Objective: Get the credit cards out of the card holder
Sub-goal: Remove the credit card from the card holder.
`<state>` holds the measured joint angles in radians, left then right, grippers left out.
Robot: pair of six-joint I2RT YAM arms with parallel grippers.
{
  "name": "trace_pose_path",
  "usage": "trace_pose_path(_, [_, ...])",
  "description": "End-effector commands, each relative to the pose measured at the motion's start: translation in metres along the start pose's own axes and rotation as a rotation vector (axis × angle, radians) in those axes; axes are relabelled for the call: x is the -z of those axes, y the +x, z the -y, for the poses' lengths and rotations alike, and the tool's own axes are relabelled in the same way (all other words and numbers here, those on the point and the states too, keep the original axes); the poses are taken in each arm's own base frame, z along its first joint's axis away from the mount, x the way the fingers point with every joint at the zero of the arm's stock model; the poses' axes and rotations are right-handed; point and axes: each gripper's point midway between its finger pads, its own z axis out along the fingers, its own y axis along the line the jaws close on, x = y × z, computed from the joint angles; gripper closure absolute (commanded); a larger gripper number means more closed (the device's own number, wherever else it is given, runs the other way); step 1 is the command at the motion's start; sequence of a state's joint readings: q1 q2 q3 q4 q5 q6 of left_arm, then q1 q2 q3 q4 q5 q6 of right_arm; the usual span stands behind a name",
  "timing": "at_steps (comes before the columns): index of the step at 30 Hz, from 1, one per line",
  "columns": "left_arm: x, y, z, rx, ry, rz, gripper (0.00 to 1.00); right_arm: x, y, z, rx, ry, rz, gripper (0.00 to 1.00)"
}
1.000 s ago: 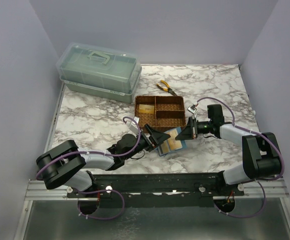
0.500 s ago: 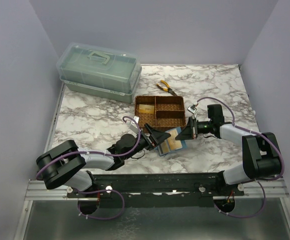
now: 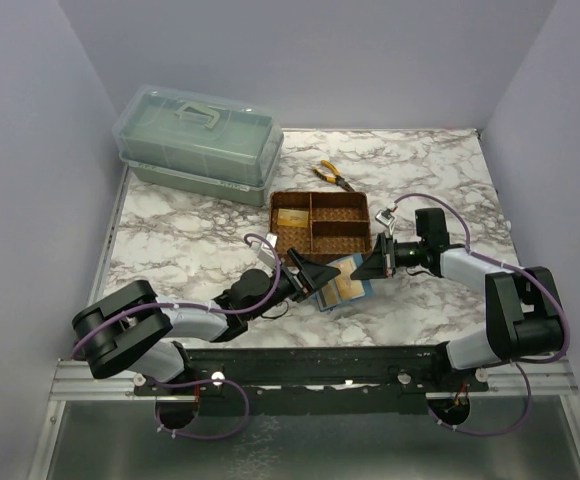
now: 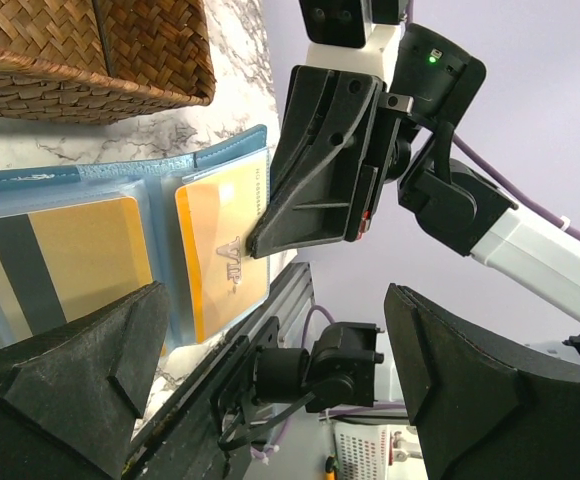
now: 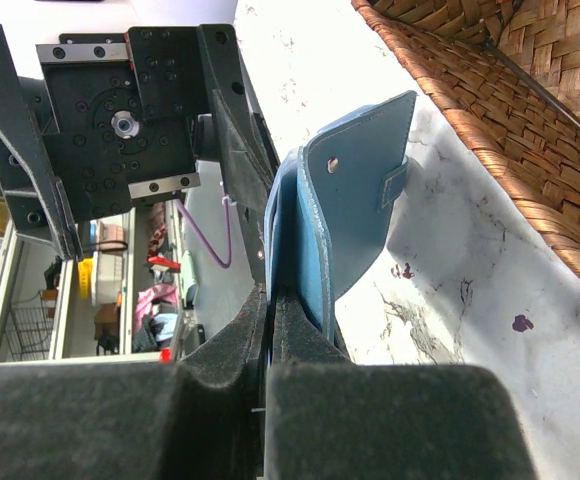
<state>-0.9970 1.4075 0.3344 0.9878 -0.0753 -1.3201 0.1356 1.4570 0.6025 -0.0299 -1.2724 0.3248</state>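
Card holder (image 5: 355, 200): matt teal leather-look, with clear glossy sleeves. Credit cards (image 4: 220, 250): glossy gold plastic. Woven tray (image 4: 90, 50): rough brown fibre. Surface (image 3: 190, 240): smooth, marble-patterned.

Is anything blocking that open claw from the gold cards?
Partly: the right gripper, shut on the card holder, covers one edge of the VIP card. The striped card lies unblocked before the left gripper, jaws open.

We see the card holder (image 4: 160, 180) spread open, two gold credit cards (image 4: 220, 250) in its sleeves. The right gripper (image 4: 255, 245) meets its outer edge, and the woven tray (image 4: 90, 50) lies just beyond it.
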Motion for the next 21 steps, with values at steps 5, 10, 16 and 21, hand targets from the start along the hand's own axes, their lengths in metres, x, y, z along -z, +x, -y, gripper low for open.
trace_pose_path(5, [0.000,0.005,0.013,-0.006,0.051,-0.027,0.03,0.003,0.001,-0.011,0.020,-0.050,-0.002,1.00])
trace_pose_path(10, [-0.001,0.006,0.024,-0.024,0.086,-0.039,0.03,0.004,0.001,-0.012,0.018,-0.048,0.001,1.00])
trace_pose_path(16, [-0.001,0.005,0.034,-0.054,0.117,-0.044,0.03,0.005,-0.002,-0.013,0.029,-0.054,0.013,1.00])
trace_pose_path(21, [-0.001,0.004,0.031,-0.057,0.108,-0.034,0.03,0.005,-0.002,-0.013,0.027,-0.059,0.013,1.00])
